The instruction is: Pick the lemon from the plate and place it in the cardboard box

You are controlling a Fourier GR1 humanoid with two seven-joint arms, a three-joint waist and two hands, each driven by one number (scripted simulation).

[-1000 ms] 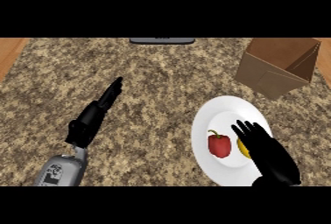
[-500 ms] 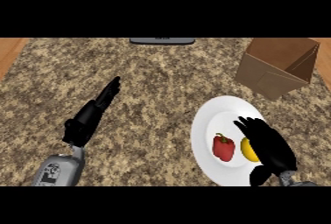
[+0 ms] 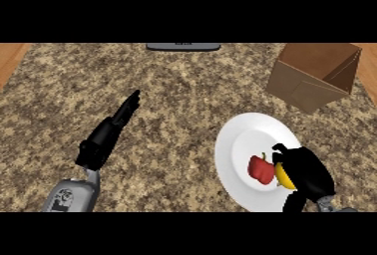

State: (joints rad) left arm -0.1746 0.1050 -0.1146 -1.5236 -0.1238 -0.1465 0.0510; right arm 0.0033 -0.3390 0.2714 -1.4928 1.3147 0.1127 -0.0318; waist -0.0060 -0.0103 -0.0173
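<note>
A white plate (image 3: 243, 134) lies on the granite counter at the lower right. On it are a red pepper (image 3: 260, 168) and a yellow lemon (image 3: 283, 178), side by side. My right hand (image 3: 306, 172) covers the lemon from the right, its fingers and thumb curled round it, so only a yellow sliver shows. The open cardboard box (image 3: 315, 74) stands at the upper right, beyond the plate. At the left my left hand (image 3: 109, 133) rests over the counter with straight fingers pointing away, holding nothing.
A dark flat object (image 3: 182, 47) lies at the counter's far edge, top centre. Wooden surfaces border the counter at the upper left and upper right. Bare granite stretches between the left hand and the plate.
My right hand has stayed about where it was on the plate and its fingers have curled round the lemon. The left hand has not moved.
</note>
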